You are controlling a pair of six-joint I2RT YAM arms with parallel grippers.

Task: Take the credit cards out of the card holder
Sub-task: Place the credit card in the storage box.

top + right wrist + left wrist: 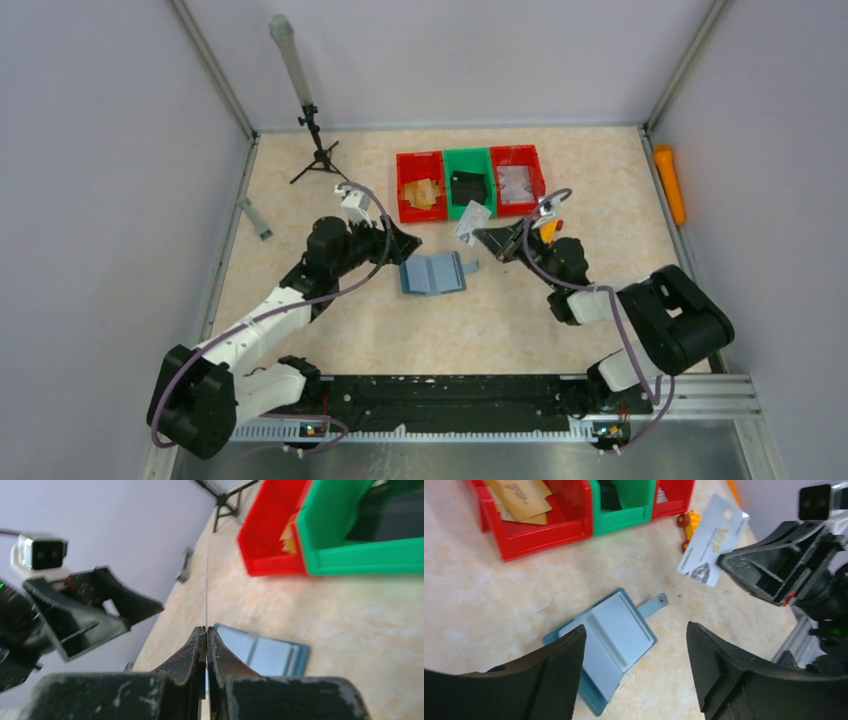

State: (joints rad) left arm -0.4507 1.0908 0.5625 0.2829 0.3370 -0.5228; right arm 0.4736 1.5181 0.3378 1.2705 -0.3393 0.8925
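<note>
The slate-teal card holder (432, 273) lies open and flat on the table, its lighter blue-grey inside up and its closure tab (655, 603) pointing right. It also shows in the left wrist view (614, 635) and the right wrist view (265, 652). My left gripper (636, 672) is open and empty, high above the table by the holder's back left corner. My right gripper (206, 630) is shut on a white credit card (711, 540), held in the air right of the holder (473, 223). In the right wrist view the card shows edge-on as a thin line (206, 580).
Three bins stand behind the holder: a red one (420, 186) with tan cards, a green one (468, 182) with a black object, a red one (517, 178). A small tripod (316, 150) stands back left. An orange cylinder (669, 183) lies at the right wall.
</note>
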